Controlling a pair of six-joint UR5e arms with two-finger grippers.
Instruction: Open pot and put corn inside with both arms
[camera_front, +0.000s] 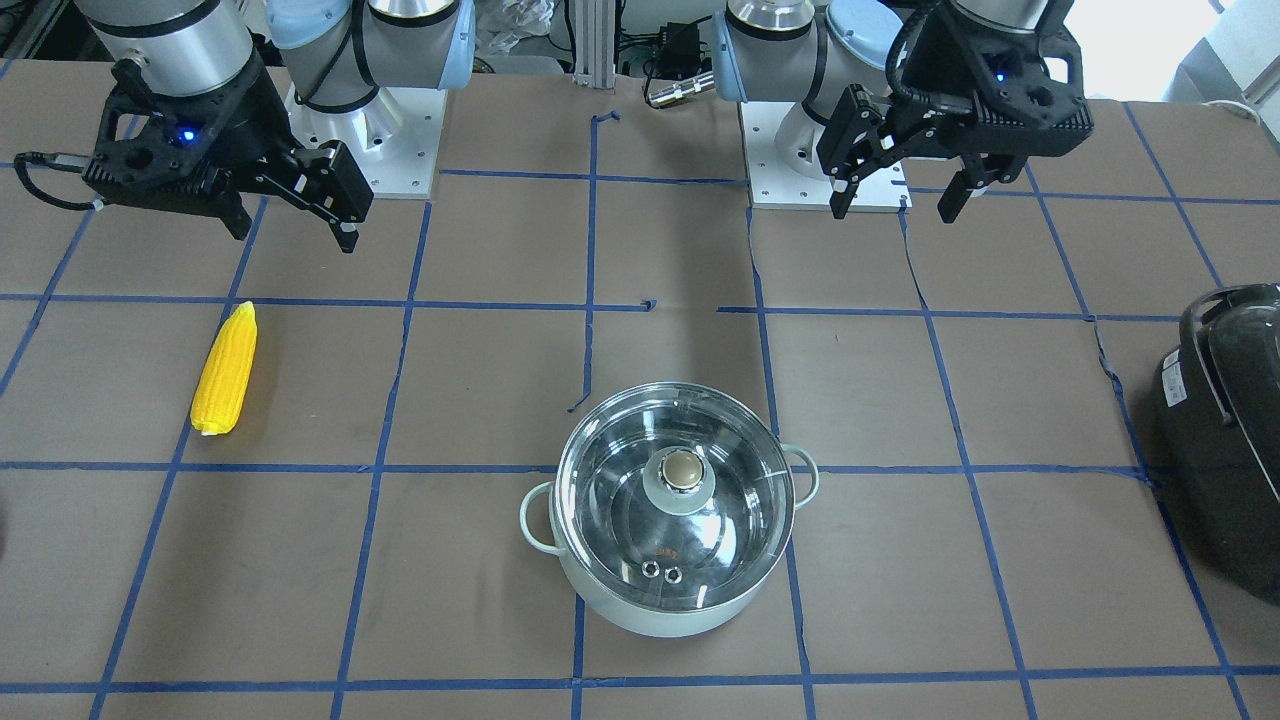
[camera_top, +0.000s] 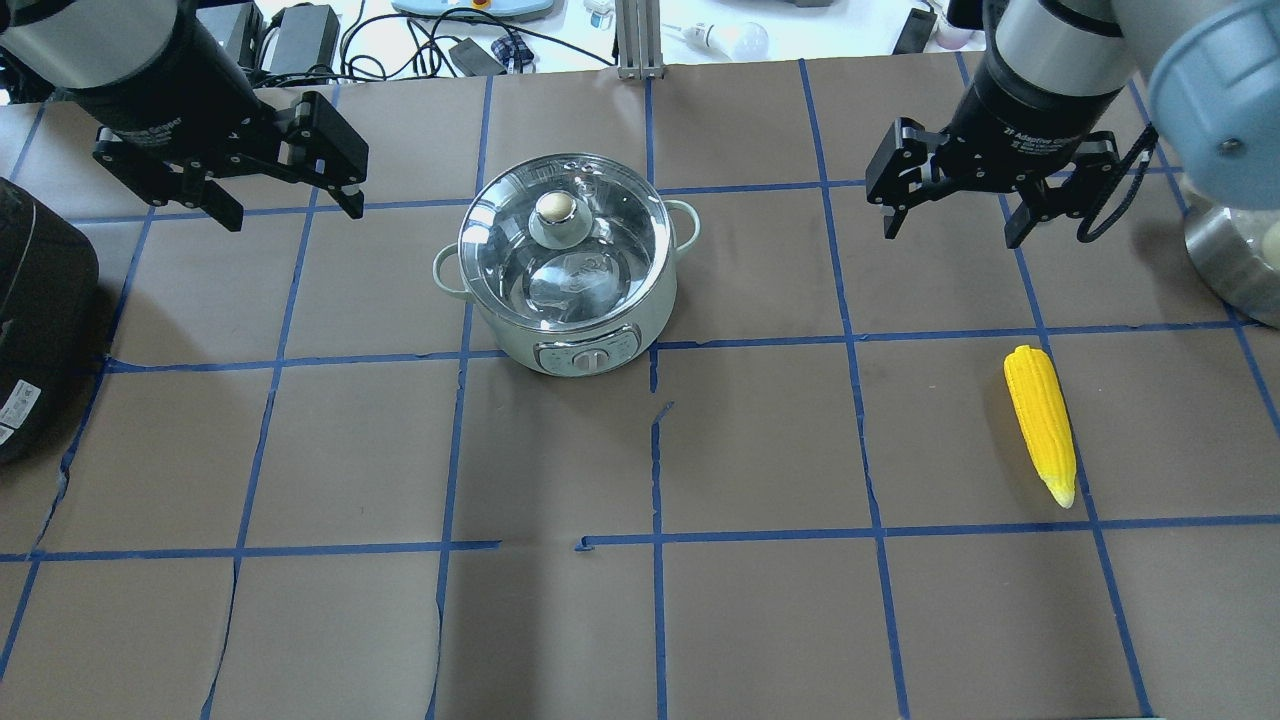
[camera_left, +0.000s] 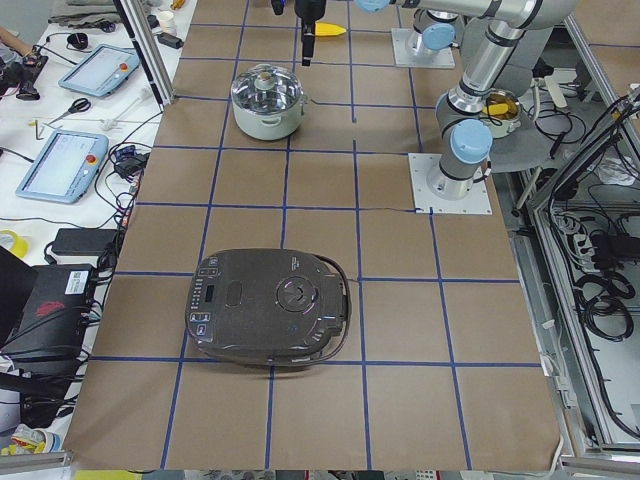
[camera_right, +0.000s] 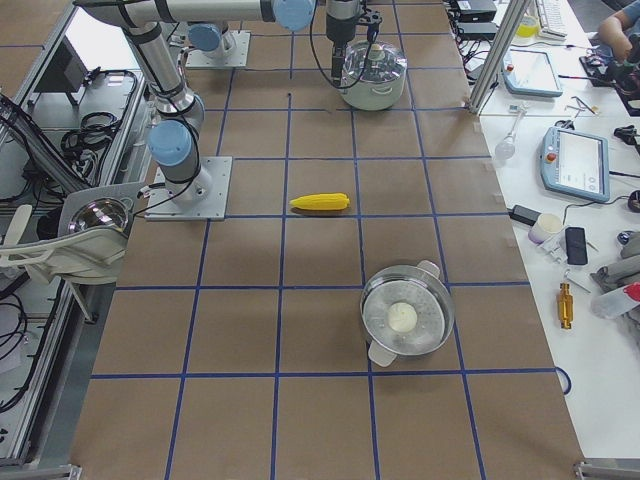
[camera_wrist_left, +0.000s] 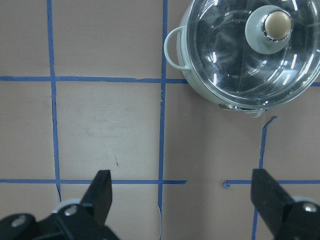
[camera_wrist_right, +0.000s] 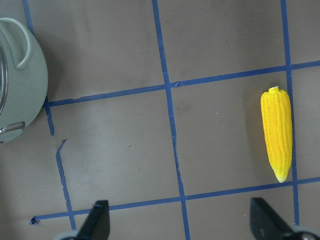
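The mint-green pot (camera_top: 590, 330) stands at the far middle of the table with its glass lid (camera_top: 600, 260) on and a beige knob (camera_top: 556, 207) on top. It also shows in the front view (camera_front: 650, 600) and the left wrist view (camera_wrist_left: 200, 80). The yellow corn (camera_top: 1040, 425) lies flat on the robot's right side, also in the front view (camera_front: 225, 370) and the right wrist view (camera_wrist_right: 277, 132). My left gripper (camera_top: 292, 210) (camera_front: 895, 212) is open and empty, raised to the left of the pot. My right gripper (camera_top: 950, 230) (camera_front: 295, 237) is open and empty, raised beyond the corn.
A large black appliance (camera_top: 30, 320) (camera_front: 1230, 430) sits at the table's left end. A steel pot without a lid (camera_right: 405, 320) stands near the table's right end. Brown paper with blue tape lines (camera_top: 655, 540) covers the table. Cables and devices lie beyond the far edge (camera_top: 450, 40).
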